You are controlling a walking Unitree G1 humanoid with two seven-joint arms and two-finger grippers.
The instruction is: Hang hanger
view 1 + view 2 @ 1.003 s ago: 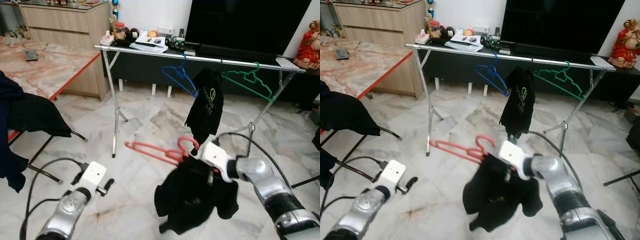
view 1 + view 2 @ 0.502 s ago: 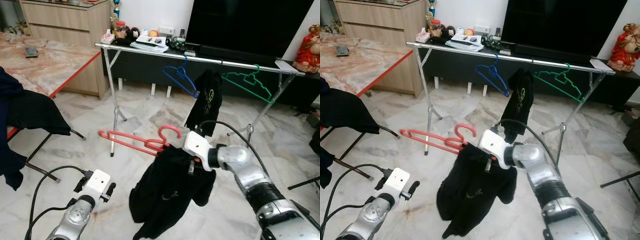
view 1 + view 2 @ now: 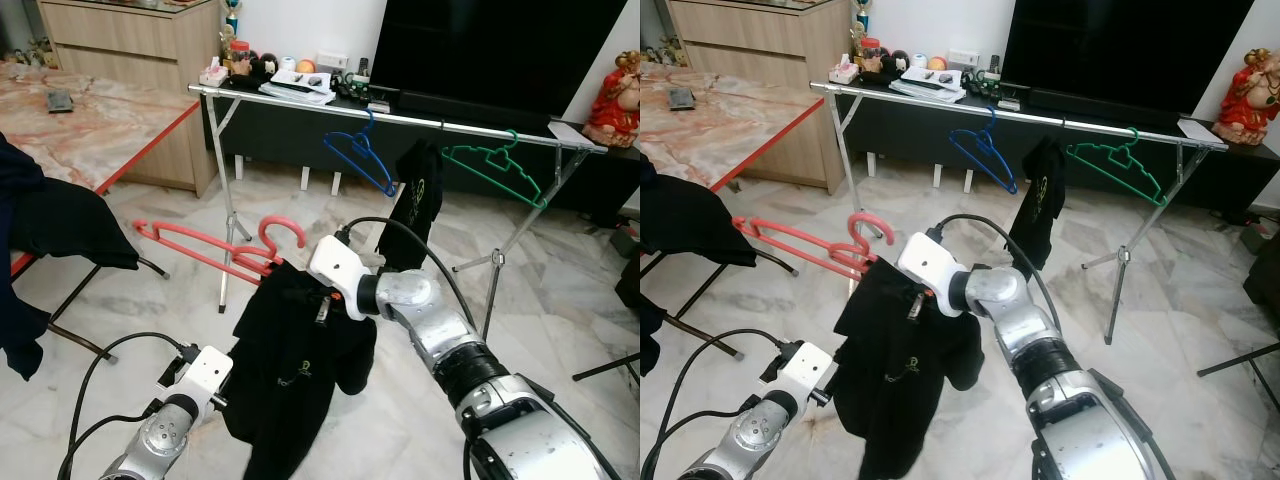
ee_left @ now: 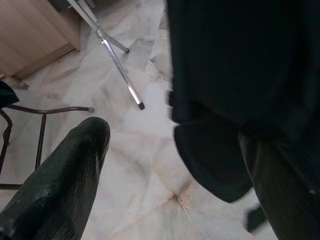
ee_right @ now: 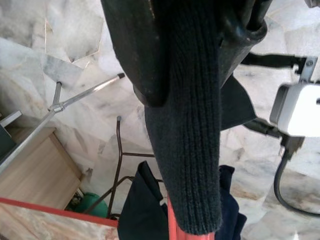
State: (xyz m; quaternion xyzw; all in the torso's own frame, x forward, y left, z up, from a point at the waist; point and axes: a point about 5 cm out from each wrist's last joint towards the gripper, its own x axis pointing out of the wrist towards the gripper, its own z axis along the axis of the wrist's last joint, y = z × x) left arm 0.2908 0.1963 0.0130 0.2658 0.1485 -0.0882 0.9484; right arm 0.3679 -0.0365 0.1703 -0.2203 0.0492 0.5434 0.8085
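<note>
Your right gripper (image 3: 318, 296) is closed on the red hanger (image 3: 215, 250) with its black shirt (image 3: 295, 370), well short of the rail (image 3: 400, 117); the shirt may slide off. Your left gripper (image 4: 175, 165) hangs open, empty.

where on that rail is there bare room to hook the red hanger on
The silver clothes rail is bare from its left end to the blue plastic hanger. Further right it is crowded: a hanging black shirt, then a green plastic hanger. The right gripper holds the red plastic hanger with a black garment on it.
</note>
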